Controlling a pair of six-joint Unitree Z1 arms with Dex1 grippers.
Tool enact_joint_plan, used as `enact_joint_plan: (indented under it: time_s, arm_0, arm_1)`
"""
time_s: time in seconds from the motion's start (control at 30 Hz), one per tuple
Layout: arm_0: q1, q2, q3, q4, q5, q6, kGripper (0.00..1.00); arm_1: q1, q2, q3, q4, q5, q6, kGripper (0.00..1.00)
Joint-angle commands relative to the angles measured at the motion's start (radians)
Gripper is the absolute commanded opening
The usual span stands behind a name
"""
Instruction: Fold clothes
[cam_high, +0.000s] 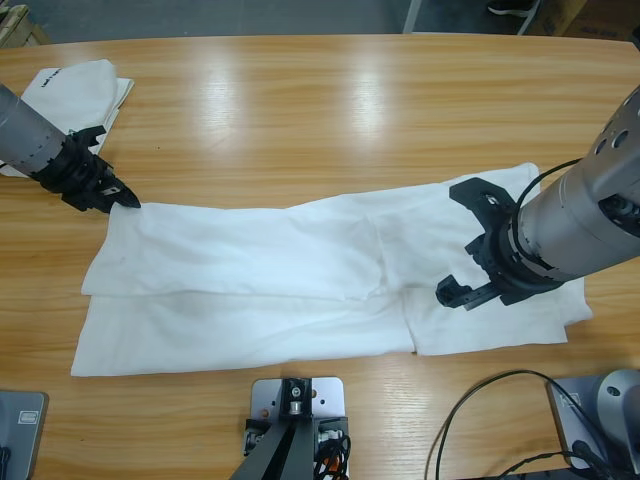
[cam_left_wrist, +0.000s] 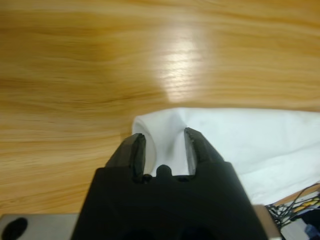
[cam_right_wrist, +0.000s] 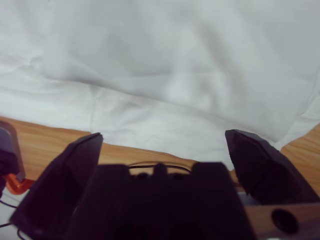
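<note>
High view shows a large white soft-cloth T-shirt (cam_high: 300, 280) lying folded lengthwise across the long wooden table (cam_high: 330, 110). At its upper left corner the left gripper (cam_high: 128, 200) has partly open jaws at the cloth. Above its right part the right gripper (cam_high: 468, 240) hangs with wide jaws, holding nothing. Another white folded T-shirt (cam_high: 75, 85) rests at the far left corner.

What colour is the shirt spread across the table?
Plain white; the T-shirt shows best in the high view.

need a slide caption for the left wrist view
Left claw partly open at a corner of the white T-shirt lying on the wooden table.
</note>
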Motion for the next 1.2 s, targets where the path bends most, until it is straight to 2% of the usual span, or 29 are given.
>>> enact_joint_plan:
  time_s: [0.03, 0.37, 0.53, 0.63, 0.83, 0.97, 1.0, 1.03, 1.07, 1.2]
  arm_0:
    - [0.041, -0.025, 0.011, -0.016, -0.010, -0.017, 0.000]
    - [0.044, -0.024, 0.036, -0.020, -0.024, -0.029, 0.000]
    - [0.177, -0.083, 0.110, -0.107, -0.040, -0.121, 0.000]
    - [0.214, -0.086, 0.144, -0.146, -0.063, -0.146, 0.000]
    - [0.197, -0.101, 0.195, -0.196, -0.098, -0.171, 0.000]
    - [0.140, -0.187, 0.189, -0.079, -0.119, -0.041, 0.017]
    - [0.134, -0.206, 0.198, -0.045, -0.140, -0.008, 0.413]
    - [0.122, -0.223, 0.214, -0.020, -0.160, 0.013, 0.653]
    - [0.115, -0.245, 0.242, -0.009, -0.163, 0.022, 0.699]
    - [0.115, -0.233, 0.331, -0.022, -0.219, 0.021, 0.715]
  arm_1:
    - [-0.010, 0.053, 0.044, -0.025, 0.019, 0.017, 0.991]
    - [-0.010, 0.059, 0.056, -0.042, 0.021, 0.030, 0.991]
    - [-0.010, 0.063, 0.062, -0.042, 0.023, 0.032, 0.991]
    - [-0.010, 0.065, 0.072, -0.045, 0.025, 0.037, 0.991]
    - [-0.010, 0.061, 0.078, -0.052, 0.027, 0.039, 0.992]
    - [-0.010, -0.001, 0.078, -0.058, 0.015, 0.037, 1.000]
    - [-0.010, -0.013, 0.078, -0.062, 0.024, 0.035, 1.000]
    - [-0.010, -0.022, 0.079, -0.062, 0.030, 0.034, 1.000]
    - [-0.010, -0.027, 0.081, -0.063, 0.039, 0.033, 1.000]
    - [-0.010, -0.021, 0.102, -0.072, 0.059, 0.034, 1.000]
